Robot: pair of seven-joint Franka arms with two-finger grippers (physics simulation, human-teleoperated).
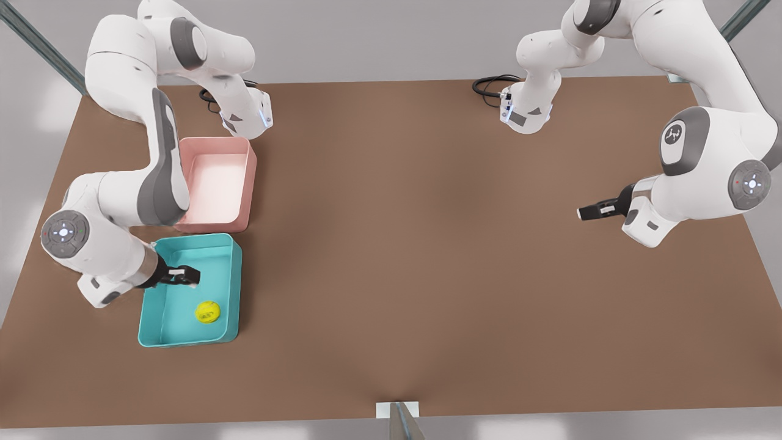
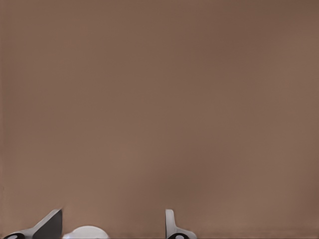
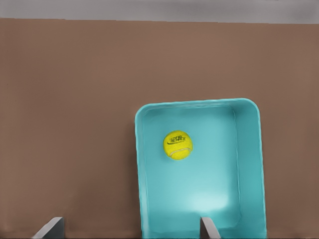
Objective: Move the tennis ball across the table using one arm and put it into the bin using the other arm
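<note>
The tennis ball (image 1: pixel 208 312) (image 3: pixel 178 145), bright yellow-green, lies on the floor of the teal bin (image 1: pixel 235 287) (image 3: pixel 249 164) on the brown table (image 1: pixel 415 244) at the front view's left. My right gripper (image 1: pixel 183 276) (image 3: pixel 128 228) hovers above the bin's far half, open and holding nothing, apart from the ball. My left gripper (image 1: pixel 586 212) (image 2: pixel 112 224) waits above bare tabletop at the front view's right, open and holding nothing.
A pink tub (image 1: pixel 249 183) of like size stands right behind the teal bin, partly covered by the right arm's forearm. Both arm bases (image 1: pixel 525 113) sit at the table's far edge with black cables beside them.
</note>
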